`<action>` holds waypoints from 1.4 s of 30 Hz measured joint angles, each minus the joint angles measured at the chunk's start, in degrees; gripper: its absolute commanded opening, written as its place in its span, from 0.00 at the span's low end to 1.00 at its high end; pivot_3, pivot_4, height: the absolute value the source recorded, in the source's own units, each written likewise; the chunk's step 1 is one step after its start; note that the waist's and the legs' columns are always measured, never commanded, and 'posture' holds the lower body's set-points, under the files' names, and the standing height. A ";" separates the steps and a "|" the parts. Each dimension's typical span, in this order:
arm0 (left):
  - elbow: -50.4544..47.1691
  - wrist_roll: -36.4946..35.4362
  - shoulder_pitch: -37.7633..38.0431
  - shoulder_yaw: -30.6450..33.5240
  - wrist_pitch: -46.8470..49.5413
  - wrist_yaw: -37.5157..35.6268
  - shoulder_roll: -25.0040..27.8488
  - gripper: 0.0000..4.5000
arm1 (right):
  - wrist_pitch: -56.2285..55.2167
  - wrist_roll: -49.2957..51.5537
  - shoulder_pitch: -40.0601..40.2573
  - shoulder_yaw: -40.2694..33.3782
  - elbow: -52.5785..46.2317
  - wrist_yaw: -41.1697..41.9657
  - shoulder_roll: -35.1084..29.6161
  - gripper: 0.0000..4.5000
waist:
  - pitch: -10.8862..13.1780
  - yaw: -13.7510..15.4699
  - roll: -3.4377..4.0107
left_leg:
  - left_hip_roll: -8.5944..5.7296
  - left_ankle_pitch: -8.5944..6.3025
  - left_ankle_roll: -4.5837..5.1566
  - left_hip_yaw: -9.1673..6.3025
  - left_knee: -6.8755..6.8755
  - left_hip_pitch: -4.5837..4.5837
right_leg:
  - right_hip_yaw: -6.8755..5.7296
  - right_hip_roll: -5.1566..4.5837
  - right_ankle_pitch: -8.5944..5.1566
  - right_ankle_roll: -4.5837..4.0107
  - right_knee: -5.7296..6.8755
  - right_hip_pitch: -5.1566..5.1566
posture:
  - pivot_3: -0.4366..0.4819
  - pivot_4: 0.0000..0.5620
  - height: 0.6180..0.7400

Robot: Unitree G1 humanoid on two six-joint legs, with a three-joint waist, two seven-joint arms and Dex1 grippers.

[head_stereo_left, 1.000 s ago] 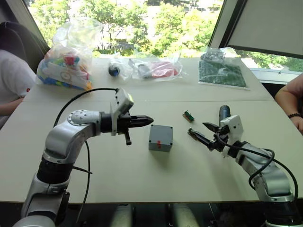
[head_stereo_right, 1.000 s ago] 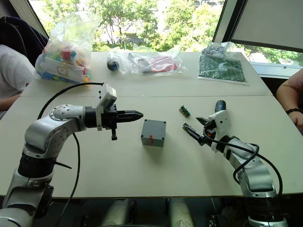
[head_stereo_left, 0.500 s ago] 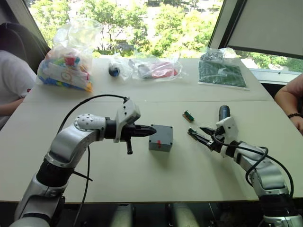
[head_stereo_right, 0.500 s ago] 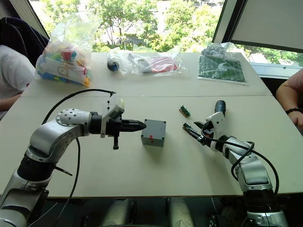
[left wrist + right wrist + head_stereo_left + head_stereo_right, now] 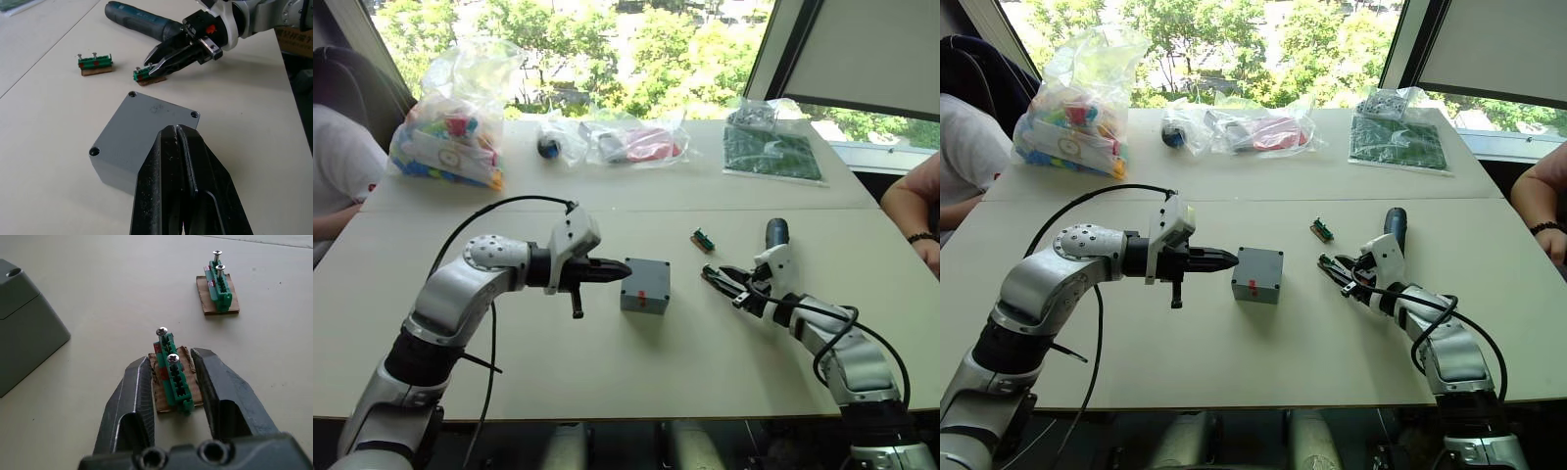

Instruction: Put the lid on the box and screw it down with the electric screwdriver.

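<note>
Grey square plastic box (image 5: 645, 285), lid (image 5: 146, 135) already on, sits mid-table (image 5: 607, 372). Left tool (image 5: 625, 270), fingers pressed together, tip just beside the box. Right wrist view: right tool (image 5: 173, 377) spread around a green screw-holder block (image 5: 173, 377). Dark cylindrical electric screwdriver (image 5: 142, 24) lies beyond the box.

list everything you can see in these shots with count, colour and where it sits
box with lid on top: 1, grey, table centre
electric screwdriver: 1, dark, lying beside right arm
screw holders: 2, green on brown card, one between right jaws, one farther back
clear bag of toys: 1, multicoloured, far left of table
clear bags: about 2, holding dark and red items, far centre
green board in bag: 1, far right
table: 1, beige
people: 2, at left and right edges
left gripper: jaws shut, tip at box's side
right gripper: jaws open around holder
</note>
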 measured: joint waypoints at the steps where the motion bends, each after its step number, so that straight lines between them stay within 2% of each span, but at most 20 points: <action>1: 0.00 0.03 0.00 0.00 0.00 0.00 0.00 0.00 | -0.05 -0.04 0.00 -0.01 0.01 -0.07 0.00 0.02 | 0.00 0.00 0.00 | 0.00 0.00 0.00 0.00 0.00 0.00 | 0.00 0.00 0.00 0.00 0.00 0.00 | 0.48 0.27 1.00; 12: 0.51 1.03 0.24 0.00 -0.96 -0.02 0.03 0.00 | -0.43 -0.45 -0.18 -0.25 0.02 -0.37 0.02 0.02 | 0.01 0.00 0.01 | 0.00 0.00 0.00 -0.01 0.00 0.01 | 0.00 0.01 0.00 0.00 0.00 0.00 | 0.48 0.27 1.00; 17: 1.20 1.08 0.29 0.00 -1.17 -0.03 0.03 0.00 | -0.48 0.76 -0.19 -2.73 -0.27 -1.07 0.36 0.02 | 0.01 0.02 0.01 | 0.00 0.00 0.00 -0.01 -0.01 0.00 | 0.00 0.00 0.00 0.00 0.00 0.00 | 0.48 0.27 1.00; 28: 3.66 1.17 0.24 0.05 -2.23 -0.38 0.31 0.00 | 0.81 4.72 -2.29 -4.55 -5.72 -1.52 0.97 0.02 | 0.09 -0.07 0.09 | 0.01 0.00 0.00 -0.01 -0.01 0.00 | 0.00 0.01 0.00 0.00 0.00 -0.01 | 0.48 0.27 1.00; 31: 3.99 0.88 0.30 0.56 -2.23 -1.45 2.07 0.00 | 3.51 7.17 -3.38 -3.25 -9.67 -0.34 1.39 0.02 | 0.13 -0.21 0.11 | 0.04 0.00 0.00 -0.02 -0.05 0.01 | 0.00 0.04 -0.01 0.00 0.01 -0.03 | 0.48 0.27 1.00; 33: 4.65 0.80 0.63 1.86 -2.23 -2.38 3.92 0.00 | 5.38 8.18 -4.67 0.34 -12.79 0.93 2.36 0.02 | 0.13 -0.24 0.11 | 0.08 0.00 0.00 -0.05 -0.08 0.03 | -0.01 0.10 -0.01 0.00 0.01 -0.04 | 0.48 0.27 1.00; 42: 4.89 0.75 2.15 3.31 -2.04 -1.67 4.68 0.00 | 5.47 7.56 -5.24 6.20 -12.18 1.64 4.87 0.02 | 0.16 0.06 0.13 | 0.00 0.00 0.00 -0.01 -0.03 -0.09 | -0.01 -0.04 0.00 0.00 -0.08 -0.05 | 0.48 0.27 1.00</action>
